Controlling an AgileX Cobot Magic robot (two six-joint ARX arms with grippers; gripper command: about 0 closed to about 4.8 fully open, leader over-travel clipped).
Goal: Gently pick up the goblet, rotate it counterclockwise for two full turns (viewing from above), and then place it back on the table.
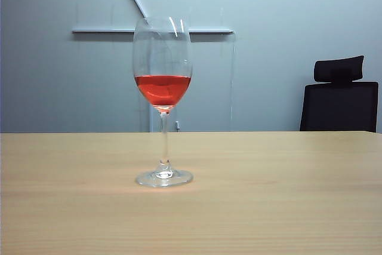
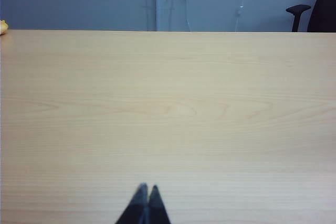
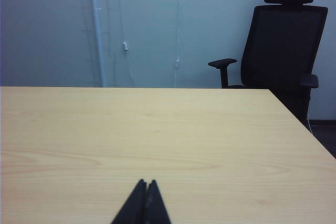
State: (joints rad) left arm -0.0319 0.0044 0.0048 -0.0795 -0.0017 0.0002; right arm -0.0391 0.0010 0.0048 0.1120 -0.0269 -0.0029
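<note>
The goblet, a tall clear wine glass with red liquid in its bowl, stands upright on the light wood table, left of the middle in the exterior view. Neither arm shows in that view. The glass appears in neither wrist view. My left gripper hovers low over bare tabletop, its dark fingertips pressed together and holding nothing. My right gripper is likewise shut and empty above the table, far from the glass.
A black office chair stands behind the table's far right edge, also seen as the chair in the right wrist view. A grey wall with a vertical rail lies behind. A small yellow object sits at the table's far edge.
</note>
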